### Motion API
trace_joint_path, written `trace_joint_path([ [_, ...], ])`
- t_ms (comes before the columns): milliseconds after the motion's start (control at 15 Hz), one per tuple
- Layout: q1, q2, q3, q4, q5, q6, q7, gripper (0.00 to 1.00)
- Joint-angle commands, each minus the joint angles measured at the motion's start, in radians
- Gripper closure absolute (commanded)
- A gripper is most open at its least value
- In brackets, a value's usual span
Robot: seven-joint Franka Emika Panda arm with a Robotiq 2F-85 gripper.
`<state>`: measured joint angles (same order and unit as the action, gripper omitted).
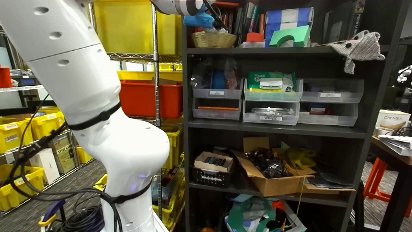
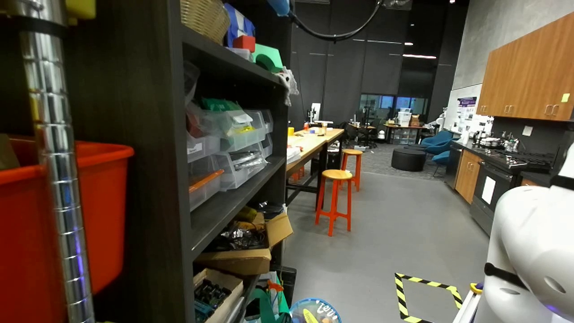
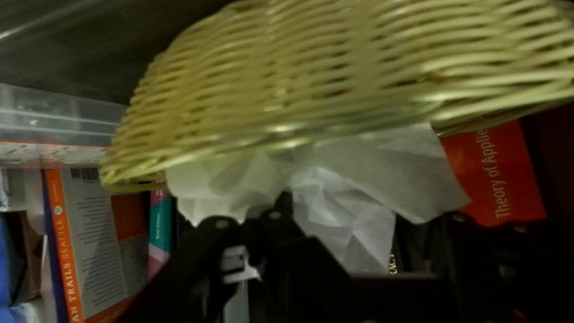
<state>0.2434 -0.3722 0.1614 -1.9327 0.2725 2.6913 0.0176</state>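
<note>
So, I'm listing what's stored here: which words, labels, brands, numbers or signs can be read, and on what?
"WIRES": clear bin
"CHEMEX": pale box
"SPIKE GAME": dark box
"MOUNTAIN…": dark book
"Theory of Applie…": red book
"…AN TRAILS SEATTLE": orange book spine
"…RACT": dark spine
Too small or blurred to read: other bin labels, rack strip, teal spine, back-cover text, wall poster, tub lettering.

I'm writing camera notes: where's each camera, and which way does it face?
An exterior view: in front of the dark shelf, facing it; white arm at image left.
An exterior view: by a red bin, looking along the shelf toward stools; arm at image right.
Wrist view: on the wrist, picture upside down, facing the basket; gripper along the bottom.
Both exterior views share the shelf, arm and green block.
</note>
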Motion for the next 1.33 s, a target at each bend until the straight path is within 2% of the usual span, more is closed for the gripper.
trace_joint_path([
  [0, -0.014, -0.027, 0.009, -0.008, -0.026, 0.001, 0.033, 0.09],
  [67, -0.013, -0.030, 0.009, -0.007, -0.024, 0.000, 0.033, 0.02],
  [133, -0.013, -0.032, 0.009, -0.007, -0.025, 0.000, 0.035, 0.00],
  [933, -0.040, -0.064, 0.045, -0.012, -0.086, -0.010, 0.103, 0.00],
  [1267, -0.049, -0.102, 0.036, -0.032, -0.079, 0.003, 0.113, 0.00],
])
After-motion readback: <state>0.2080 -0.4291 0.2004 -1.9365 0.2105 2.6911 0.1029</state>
